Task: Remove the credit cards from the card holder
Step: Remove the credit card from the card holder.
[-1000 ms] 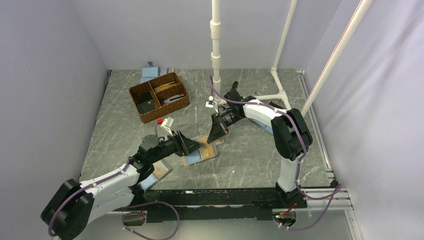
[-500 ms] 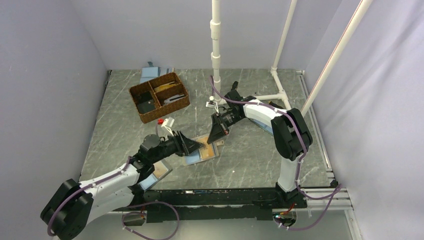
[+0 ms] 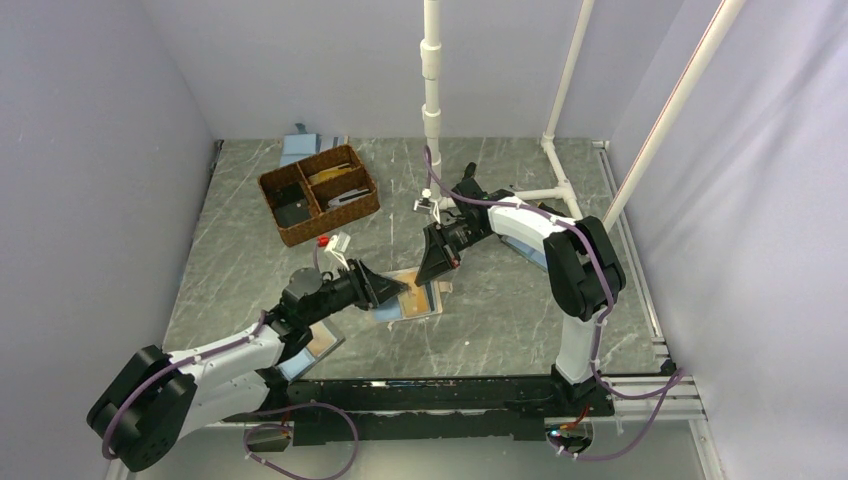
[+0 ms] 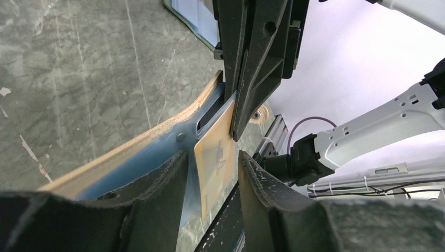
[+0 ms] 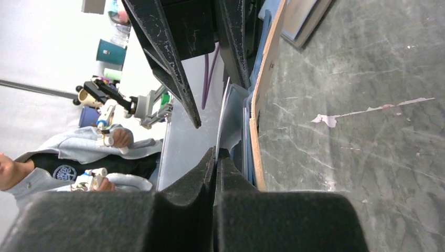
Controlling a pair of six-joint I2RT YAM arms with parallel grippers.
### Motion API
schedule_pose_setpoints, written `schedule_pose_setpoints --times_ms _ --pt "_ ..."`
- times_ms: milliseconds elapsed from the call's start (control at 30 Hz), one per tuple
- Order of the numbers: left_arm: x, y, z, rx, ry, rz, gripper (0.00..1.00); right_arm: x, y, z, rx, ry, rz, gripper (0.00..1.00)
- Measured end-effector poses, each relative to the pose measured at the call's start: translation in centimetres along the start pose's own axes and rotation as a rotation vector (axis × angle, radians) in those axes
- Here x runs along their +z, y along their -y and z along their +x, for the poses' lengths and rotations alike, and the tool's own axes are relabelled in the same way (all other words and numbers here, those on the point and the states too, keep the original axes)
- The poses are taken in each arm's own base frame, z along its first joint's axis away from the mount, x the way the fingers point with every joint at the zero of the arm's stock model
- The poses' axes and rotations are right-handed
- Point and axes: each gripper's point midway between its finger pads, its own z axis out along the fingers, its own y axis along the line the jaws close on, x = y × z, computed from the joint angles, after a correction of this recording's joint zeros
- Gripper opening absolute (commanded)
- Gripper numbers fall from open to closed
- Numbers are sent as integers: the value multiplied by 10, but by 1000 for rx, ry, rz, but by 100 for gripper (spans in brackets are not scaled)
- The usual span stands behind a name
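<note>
My right jaws grip a credit card (image 4: 215,160) partly drawn from the card holder (image 4: 165,139), my left jaws open astride it; extraction is under way, not complete.

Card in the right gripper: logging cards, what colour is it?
The card is pale yellowish tan, faintly printed; left wrist view shows it best.

Table (image 3: 500,320): dark grey top with pale marble veining, railed along the right edge.

Lying on it:
- card holder (image 3: 420,305), light blue with tan edging, opened out, middle front.
- folder (image 3: 322,343), one brown half and one blue, near left, partly under an arm.
- wicker basket (image 3: 340,222), brown, divided into compartments, far left.
- blue flat item (image 3: 298,147), just behind the basket at the back wall.
- white pipe frame (image 3: 530,193), its foot on the far right.
</note>
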Motion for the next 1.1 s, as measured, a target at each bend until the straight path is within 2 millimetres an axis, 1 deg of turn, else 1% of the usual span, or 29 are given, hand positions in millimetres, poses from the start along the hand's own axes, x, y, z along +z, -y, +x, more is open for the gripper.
schedule_pose_setpoints --times_ms 200,667,900,1000,1067,1100 --pt "0 5 -3 11 18 29 33 -1 -5 -2 -3 9 -25 0" --pt "-5 15 -3 33 29 88 28 -1 -10 -3 3 17 -55 0" --pt "-7 18 -2 42 31 108 20 -1 -11 -3 11 22 -68 0" --pt "-8 19 -3 43 33 113 12 -2 -11 -4 16 24 -68 0" --pt "-8 19 -2 43 32 114 2 -2 -12 -4 19 25 -69 0" --pt "-9 18 -1 43 31 115 0 -2 -12 -4 22 24 -69 0"
